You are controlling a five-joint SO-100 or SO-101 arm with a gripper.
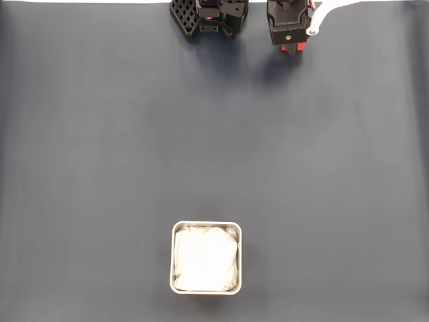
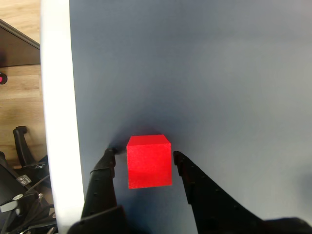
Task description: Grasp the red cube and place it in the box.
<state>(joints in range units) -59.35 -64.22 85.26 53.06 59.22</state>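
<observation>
Gripper [image 2: 144, 155]: jaws stood apart, straddling the cube, not clamped
Red cube [image 2: 148, 162]: on the mat between the fingertips, slim gaps either side
Box [image 1: 175, 258]: well apart, empty

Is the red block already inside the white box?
No, the red cube sits on the dark mat between the open gripper fingers in the wrist view, and the box holds just its white paper lining.
</observation>
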